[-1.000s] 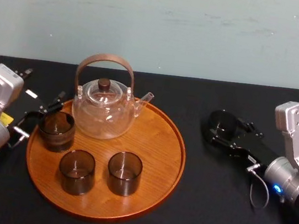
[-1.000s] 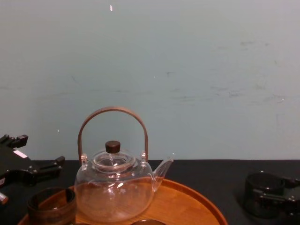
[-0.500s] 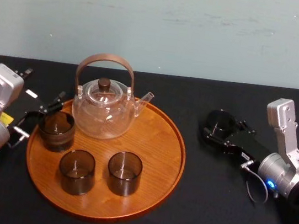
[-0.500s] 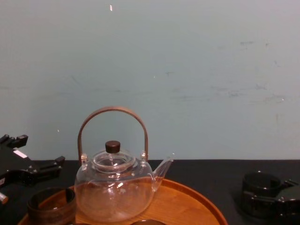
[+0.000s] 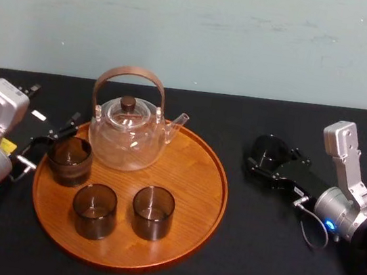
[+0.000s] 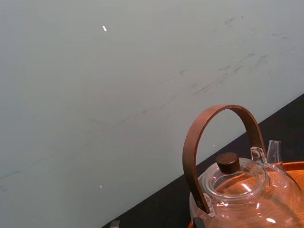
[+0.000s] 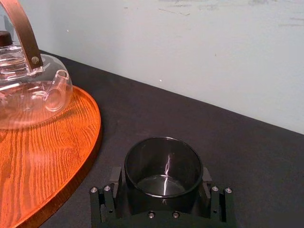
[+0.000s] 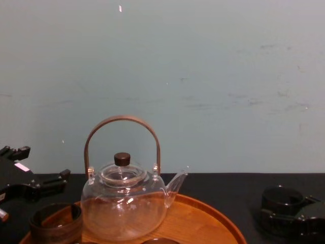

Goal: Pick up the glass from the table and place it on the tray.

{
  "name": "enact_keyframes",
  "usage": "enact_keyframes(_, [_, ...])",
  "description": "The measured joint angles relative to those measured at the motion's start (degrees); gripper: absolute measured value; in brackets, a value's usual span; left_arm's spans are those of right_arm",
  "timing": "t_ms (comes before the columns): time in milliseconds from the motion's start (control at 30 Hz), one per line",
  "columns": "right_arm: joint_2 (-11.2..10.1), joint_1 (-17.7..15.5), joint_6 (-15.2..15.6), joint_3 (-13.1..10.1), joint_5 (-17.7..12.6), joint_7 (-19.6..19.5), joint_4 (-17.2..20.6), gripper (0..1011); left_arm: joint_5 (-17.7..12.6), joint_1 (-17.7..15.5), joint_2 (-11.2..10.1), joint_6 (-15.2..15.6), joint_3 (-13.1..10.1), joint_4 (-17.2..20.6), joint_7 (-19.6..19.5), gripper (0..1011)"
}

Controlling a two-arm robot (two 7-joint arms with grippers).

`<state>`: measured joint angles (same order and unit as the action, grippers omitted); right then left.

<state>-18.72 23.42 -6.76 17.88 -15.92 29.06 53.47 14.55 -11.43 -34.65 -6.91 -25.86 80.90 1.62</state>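
Head view: right hand (image 5: 268,159) is open around a glass (image 7: 163,167); tray (image 5: 194,180) holds teapot (image 5: 127,140), three glasses (image 5: 94,210).

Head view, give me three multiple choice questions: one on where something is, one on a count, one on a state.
1. Where is the glass that is off the tray?
A. On the table, between the right gripper's fingers.
B. Upside down at the tray's middle.
C. At the table's far left edge.

2. How many dark glasses stand on the tray?
A. Two.
B. Three.
C. Five.

3. The teapot's lid is:
A. Seated on the pot.
B. Lying on the tray.
C. Lying on the table.

Answers:
1 A, it stands on the black cloth right of the tray.
2 B, three stand near the teapot, the left gripper by one.
3 A, its dark knob tops the pot.
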Motion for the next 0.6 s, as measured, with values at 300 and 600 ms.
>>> enact_keyframes(300, [0.5, 1.4, -0.5, 0.3, 0.3, 0.5, -1.9, 1002, 0.0, 0.0, 0.0, 0.0, 0.0, 0.0, 0.0, 1001])
enact_keyframes(600, [0.9, 2.1, -0.7, 0.6, 0.9, 0.5, -2.7, 1002, 0.0, 0.0, 0.0, 0.0, 0.0, 0.0, 0.0, 1001])
